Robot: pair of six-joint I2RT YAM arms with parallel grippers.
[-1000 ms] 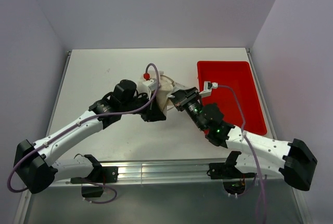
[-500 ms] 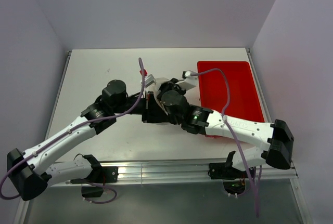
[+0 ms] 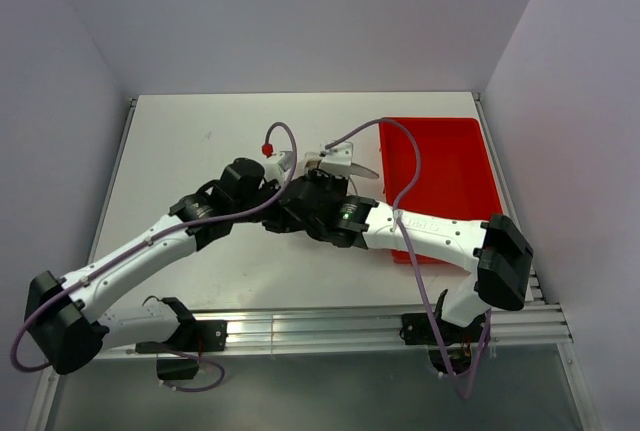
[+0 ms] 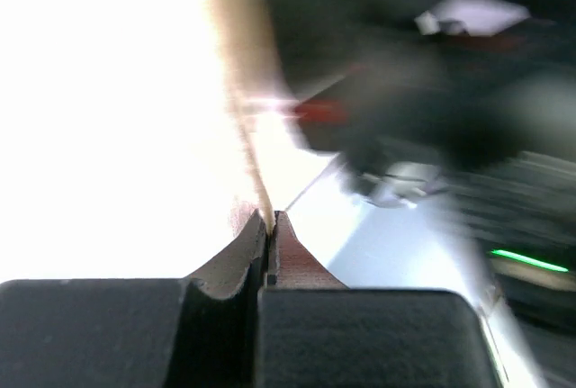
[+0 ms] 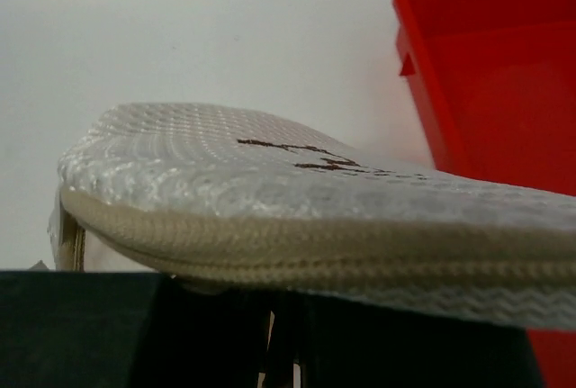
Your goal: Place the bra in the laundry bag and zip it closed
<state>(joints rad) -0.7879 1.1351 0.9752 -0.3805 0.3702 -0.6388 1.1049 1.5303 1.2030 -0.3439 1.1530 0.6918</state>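
The laundry bag (image 3: 352,163) shows in the top view only as an off-white flap between the right wrist and the red tray (image 3: 450,146). In the right wrist view its mesh face with the dark print and its cream zip seam (image 5: 270,253) lie just above my right gripper (image 5: 290,352), whose jaws are closed under the bag's edge. My left gripper (image 4: 270,219) is shut on a thin beige edge of the bag (image 4: 245,109). Both grippers meet at the table's middle, the left (image 3: 283,213) and the right (image 3: 312,201). The bra is hidden.
The red tray (image 5: 504,73) stands at the right, close behind the bag. My right forearm (image 3: 430,236) lies across the tray's front left corner. Purple cables loop over both wrists. White walls enclose the table on three sides.
My right arm has swung left over the bag, and its wrist now sits against the left wrist. The bag's beige body has become covered. My left gripper has stayed at the bag.
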